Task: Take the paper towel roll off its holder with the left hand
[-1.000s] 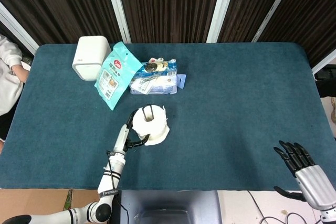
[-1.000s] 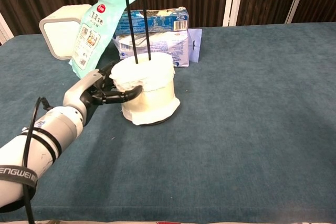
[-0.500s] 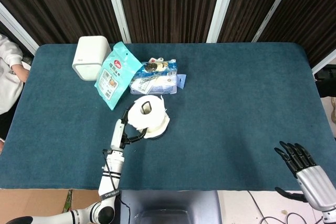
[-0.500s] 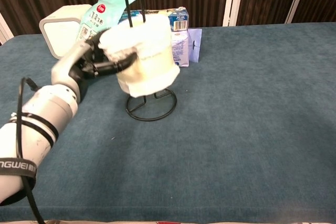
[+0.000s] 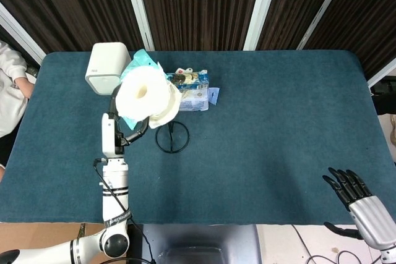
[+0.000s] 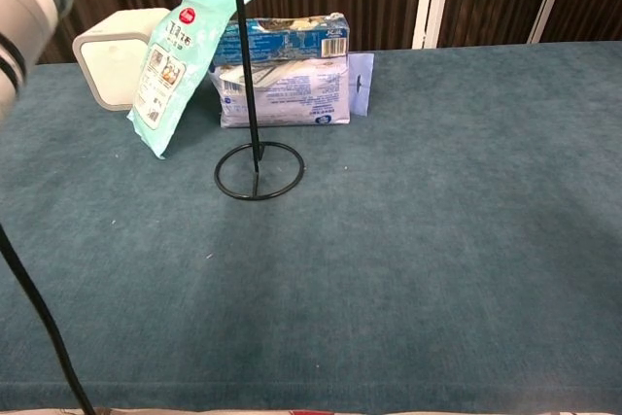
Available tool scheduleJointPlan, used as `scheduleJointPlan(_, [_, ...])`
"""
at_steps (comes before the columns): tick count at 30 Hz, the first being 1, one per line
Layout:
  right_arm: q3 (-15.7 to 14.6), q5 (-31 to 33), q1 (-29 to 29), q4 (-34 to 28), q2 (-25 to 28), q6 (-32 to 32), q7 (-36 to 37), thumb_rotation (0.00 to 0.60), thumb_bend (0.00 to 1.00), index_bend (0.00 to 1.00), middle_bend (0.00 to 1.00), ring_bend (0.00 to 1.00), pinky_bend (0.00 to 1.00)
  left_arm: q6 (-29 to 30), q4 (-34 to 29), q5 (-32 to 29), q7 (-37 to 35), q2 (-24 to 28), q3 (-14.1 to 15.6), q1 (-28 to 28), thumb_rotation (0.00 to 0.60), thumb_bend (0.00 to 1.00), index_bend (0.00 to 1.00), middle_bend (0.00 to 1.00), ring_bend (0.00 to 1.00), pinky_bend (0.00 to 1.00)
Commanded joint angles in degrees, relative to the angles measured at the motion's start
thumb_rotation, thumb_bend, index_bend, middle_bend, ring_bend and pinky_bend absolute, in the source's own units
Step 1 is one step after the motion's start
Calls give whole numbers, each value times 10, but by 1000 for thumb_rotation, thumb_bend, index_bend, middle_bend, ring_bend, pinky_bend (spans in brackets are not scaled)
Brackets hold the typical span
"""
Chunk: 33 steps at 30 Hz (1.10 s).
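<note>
Rising since a second ago, the paper towel roll [image 5: 143, 96] is now sitting high in the upper left of the head view, where earlier it was resting low on the holder [image 5: 172, 137]. In the chest view only its lower edge is showing at the top left of the frame, right at the top of the holder's upright wire, so whether it is fully clear of the tip is hard to tell. Judging from this, the lift is nearly finished; what is remaining is carrying the roll sideways away from the wire.

To the left of the roll, the left hand [image 5: 119, 129] is gripping it, dark fingers curling around its lower side while the arm is standing almost vertical beneath.

At the far lower right of the head view, the right hand [image 5: 359, 202] is hanging off the table edge, fingers spread, holding nothing.
</note>
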Motion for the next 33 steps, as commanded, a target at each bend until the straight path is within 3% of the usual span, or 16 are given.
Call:
scheduleJointPlan(1, [0, 0, 0, 0, 0, -1, -1, 600, 64, 0, 0, 0, 0, 4, -27, -26, 12, 28, -25, -2, 600, 713, 800, 861, 841, 901])
scheduleJointPlan(7, [1, 4, 1, -1, 1, -3, -1, 600, 64, 0, 0, 0, 0, 4, -24, -41, -17, 83, -46, 20, 600, 712, 800, 861, 840, 901])
scheduleJointPlan(10, [2, 5, -1, -1, 1, 1, 2, 600, 64, 0, 0, 0, 0, -9, 3, -50, -43, 115, -39, 43, 600, 709, 803, 861, 841, 902])
scheduleJointPlan(12, [2, 6, -2, -1, 2, 4, 4, 600, 65, 0, 0, 0, 0, -13, 28, -41, -65, 126, -16, 57, 600, 706, 803, 862, 841, 903])
scheduleJointPlan(16, [2, 5, -3, -1, 0, 4, 2, 600, 64, 0, 0, 0, 0, -8, 91, 14, -132, 136, 55, 92, 600, 707, 803, 861, 839, 903])
scheduleJointPlan(19, [1, 4, -3, -1, 0, 3, 0, 600, 64, 0, 0, 0, 0, -6, 110, 26, -149, 135, 69, 96, 600, 704, 803, 861, 839, 903])
scheduleJointPlan(22, [-1, -2, -2, -3, -2, 1, -6, 600, 64, 0, 0, 0, 0, 3, 163, 67, -200, 130, 133, 120, 600, 698, 803, 859, 836, 892])
scheduleJointPlan(23, [-1, -2, -2, -4, -3, -2, -10, 600, 64, 0, 0, 0, 0, 3, 201, 88, -216, 119, 178, 134, 600, 696, 803, 857, 834, 872])
scheduleJointPlan(25, [-2, -2, 0, -7, -5, -9, -17, 600, 64, 0, 0, 0, 0, 8, 270, 115, -257, 87, 222, 142, 600, 695, 801, 851, 819, 804])
scheduleJointPlan(29, [-2, -4, 1, -9, -5, -9, -20, 600, 64, 0, 0, 0, 0, 15, 352, 136, -272, 41, 254, 141, 600, 666, 782, 796, 720, 574])
scheduleJointPlan(33, [-1, -1, -1, -7, -3, -5, -14, 600, 65, 0, 0, 0, 0, 14, 413, 137, -287, 6, 260, 136, 600, 616, 735, 719, 600, 381])
